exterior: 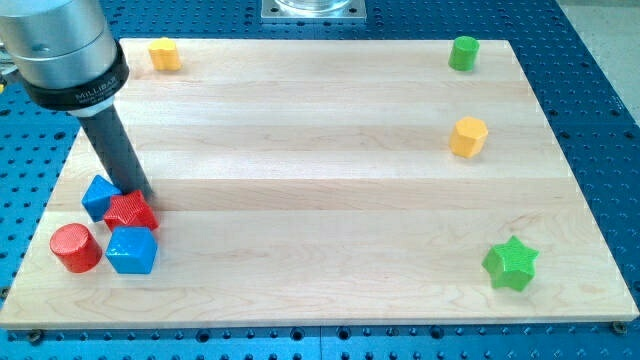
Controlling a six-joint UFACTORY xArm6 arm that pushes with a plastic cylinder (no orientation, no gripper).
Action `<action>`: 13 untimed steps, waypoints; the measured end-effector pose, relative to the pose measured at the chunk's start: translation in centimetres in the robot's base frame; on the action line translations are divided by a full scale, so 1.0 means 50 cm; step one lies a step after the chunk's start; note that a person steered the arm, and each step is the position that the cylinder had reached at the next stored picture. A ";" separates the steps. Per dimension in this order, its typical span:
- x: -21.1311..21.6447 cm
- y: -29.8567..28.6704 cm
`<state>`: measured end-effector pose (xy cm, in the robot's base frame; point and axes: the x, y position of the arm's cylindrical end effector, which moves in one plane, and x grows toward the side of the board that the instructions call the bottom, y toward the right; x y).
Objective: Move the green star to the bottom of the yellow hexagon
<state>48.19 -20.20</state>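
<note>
The green star [511, 263] lies near the view's bottom right corner of the wooden board. The yellow hexagon [468, 136] sits above it at the view's right, well apart from it. My tip [146, 197] is far away at the view's left, low down right behind a cluster of red and blue blocks. The rod slants up to the metal arm head at the view's top left.
At the view's left: a blue block [99, 196], a red block [130, 212], a blue cube [132, 250], a red cylinder [75, 248]. A yellow block [164, 54] sits at the top left, a green cylinder [463, 53] at the top right.
</note>
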 end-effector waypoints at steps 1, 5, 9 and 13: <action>-0.049 0.109; 0.189 0.948; 0.163 0.737; 0.109 0.656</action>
<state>53.62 12.59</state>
